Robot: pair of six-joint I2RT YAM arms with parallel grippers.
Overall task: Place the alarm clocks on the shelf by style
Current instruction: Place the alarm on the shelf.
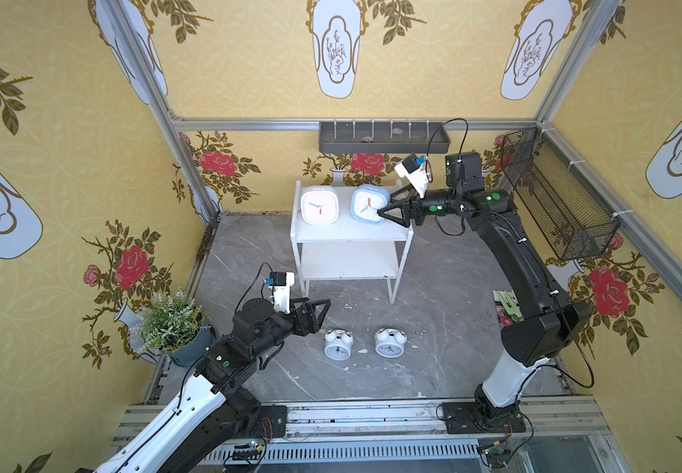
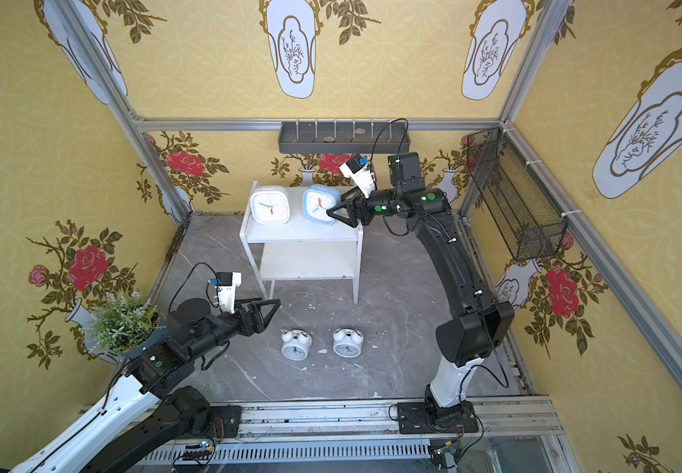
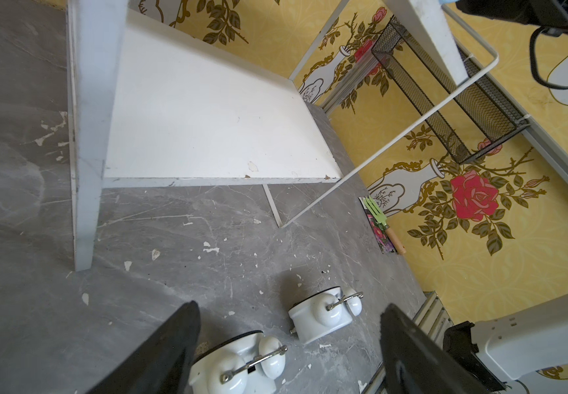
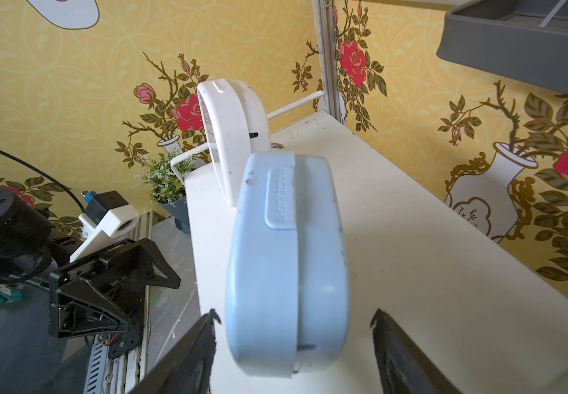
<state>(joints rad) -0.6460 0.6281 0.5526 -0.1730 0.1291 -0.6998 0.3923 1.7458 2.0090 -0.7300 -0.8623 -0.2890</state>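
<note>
Right wrist view: the light blue clock (image 4: 286, 266) stood upright on the top tier of the shelf (image 4: 429, 273), seen edge-on from its side. The right gripper (image 4: 294, 312) was spread around it, with a clear gap at one finger and a thin one at the other, so its jaws were open and gripped nothing. Beyond it on the same tier stood the white square clock (image 4: 238, 136). In both top views the two stood side by side, close but apart, dials facing forward.

On the grey tabletop (image 1: 433, 327) in front of the shelf, two twin-bell clocks (image 1: 338, 346) (image 1: 390, 343) stood with dials facing forward, near each other but not touching. The left gripper (image 1: 322, 307) hovered above the tabletop just beside the one nearer its arm. The left wrist view showed its fingers (image 3: 173, 341) wide apart and holding nothing.

Farther out were a potted plant (image 1: 171, 323) by the left arm, a grey wall tray (image 1: 384, 137) on the back wall and a black mesh basket (image 1: 556, 196) on the side wall.
</note>
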